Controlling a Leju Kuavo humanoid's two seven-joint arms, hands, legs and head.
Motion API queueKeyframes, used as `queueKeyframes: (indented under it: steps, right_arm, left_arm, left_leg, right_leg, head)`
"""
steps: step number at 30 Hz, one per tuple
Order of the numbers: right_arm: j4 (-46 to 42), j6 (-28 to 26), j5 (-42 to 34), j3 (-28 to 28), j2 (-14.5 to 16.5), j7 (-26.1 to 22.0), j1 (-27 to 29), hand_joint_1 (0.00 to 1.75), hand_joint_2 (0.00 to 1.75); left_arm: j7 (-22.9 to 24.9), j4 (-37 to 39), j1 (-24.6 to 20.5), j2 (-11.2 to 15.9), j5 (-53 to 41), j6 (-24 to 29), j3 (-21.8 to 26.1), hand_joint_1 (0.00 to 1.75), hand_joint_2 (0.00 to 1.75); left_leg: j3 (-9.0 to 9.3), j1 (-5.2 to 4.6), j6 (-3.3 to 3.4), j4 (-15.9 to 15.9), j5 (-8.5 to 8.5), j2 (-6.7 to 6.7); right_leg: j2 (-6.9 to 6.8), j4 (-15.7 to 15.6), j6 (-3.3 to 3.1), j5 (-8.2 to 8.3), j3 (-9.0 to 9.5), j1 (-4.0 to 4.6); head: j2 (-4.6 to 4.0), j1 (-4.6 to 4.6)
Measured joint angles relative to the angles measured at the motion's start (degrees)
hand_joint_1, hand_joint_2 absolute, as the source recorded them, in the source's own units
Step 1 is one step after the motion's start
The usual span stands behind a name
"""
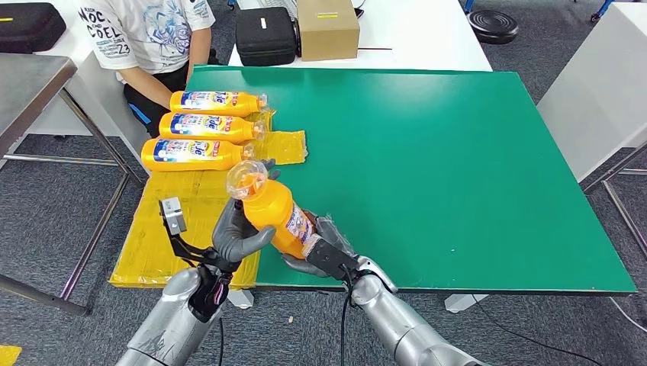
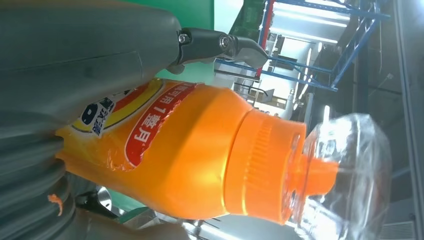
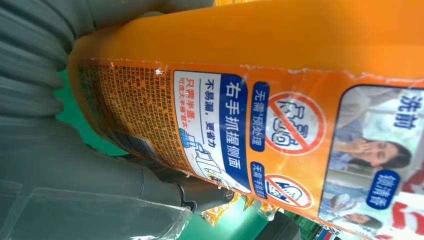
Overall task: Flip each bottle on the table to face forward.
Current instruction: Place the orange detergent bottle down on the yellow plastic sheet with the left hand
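Clearly, the orange plastic bottle with a blue and white label and a clear cap cover (image 1: 268, 204) is lifted off the green table (image 1: 458, 175), held tilted above its near edge close to the near left corner, cap end up and away from the robot. The left hand (image 1: 238, 238) wraps its fingers around the shoulder below the cap, and the right hand (image 1: 319, 253) cups the lower body from underneath, fingers closed on it.

Three matching orange bottles (image 1: 204, 126) lie side by side at the left edge, on yellow sheeting (image 1: 179, 221), labels up.

The risk, as I judge it, is a slip during the handover: the smooth body sits over the table's edge, so if one hand lets go before the other grips firmly, the bottle could fall to the floor. Setting it down carelessly could also knock the nearest lying bottle.
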Motion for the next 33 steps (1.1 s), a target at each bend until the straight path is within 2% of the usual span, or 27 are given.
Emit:
queueKeyframes:
  steps: [8, 16, 22, 25, 26, 29, 33]
  right_arm:
    - [0.2, 0.7, -1.1, 0.0, 0.0, 0.0, -0.1, 1.75, 1.75]
    - [0.5, 1.0, -2.5, 0.1, 0.0, 0.0, 0.0, 1.75, 1.75]
    - [0.5, 1.5, -2.8, 0.2, 0.0, 0.2, -0.1, 1.75, 1.75]
    - [0.5, 1.8, -2.9, 0.3, 0.0, 0.2, -0.1, 0.44, 1.75]
    - [0.5, 1.8, -3.0, 0.4, 0.0, 0.2, -0.1, 0.00, 1.31]
    - [0.5, 0.9, -3.0, 0.8, 0.2, 0.2, -0.5, 0.00, 0.00]
    - [0.5, -0.7, -2.2, 1.0, 0.5, 0.1, -1.4, 0.00, 0.00]
  left_arm:
    - [-2.1, 0.1, -0.7, 0.0, -6.0, 3.2, -0.8, 1.75, 1.75]
    - [-4.5, 1.5, -1.6, 0.0, -14.8, 9.2, -0.8, 1.75, 1.75]
    - [-4.7, 2.3, -2.4, 0.0, -17.2, 11.1, -0.8, 1.75, 1.75]
    - [-4.6, 2.6, -2.6, 0.1, -17.6, 11.5, -0.8, 1.75, 1.75]
    - [-4.5, 2.7, -2.7, 0.1, -17.7, 11.7, -0.8, 1.75, 1.75]
    - [-3.7, 3.3, -2.6, 0.3, -18.4, 12.6, -0.6, 1.75, 1.75]
    - [-3.1, 4.2, -2.2, 0.6, -18.9, 13.1, 0.2, 1.75, 1.75]
  left_leg:
    - [0.00, 0.00, 0.00, 0.0, 0.00, 0.00]
    - [-0.02, 0.00, 0.00, 0.0, 0.00, -0.01]
    - [-0.03, 0.00, 0.00, 0.0, 0.00, -0.01]
    - [-0.04, 0.00, 0.00, 0.0, 0.00, -0.01]
    - [-0.04, 0.00, 0.00, 0.0, 0.00, -0.01]
    - [-0.04, 0.00, 0.00, 0.0, 0.00, 0.01]
    - [-0.04, 0.01, 0.00, 0.0, 0.02, -0.01]
  right_leg:
    - [0.00, 0.0, 0.00, 0.00, 0.00, 0.00]
    - [0.00, 0.0, 0.00, 0.00, 0.00, 0.00]
    - [-0.01, 0.0, 0.00, 0.00, 0.00, 0.00]
    - [-0.01, 0.0, 0.00, 0.00, 0.00, 0.00]
    - [-0.01, 0.0, 0.00, 0.00, 0.00, 0.00]
    - [0.00, 0.0, 0.00, 0.00, -0.02, 0.00]
    - [-0.01, 0.0, 0.00, 0.00, -0.05, 0.01]
  head:
    - [0.00, 0.00]
    - [0.00, 0.01]
    - [0.00, 0.01]
    - [0.00, 0.01]
    - [0.00, 0.01]
    - [0.00, 0.00]
    - [0.00, 0.01]
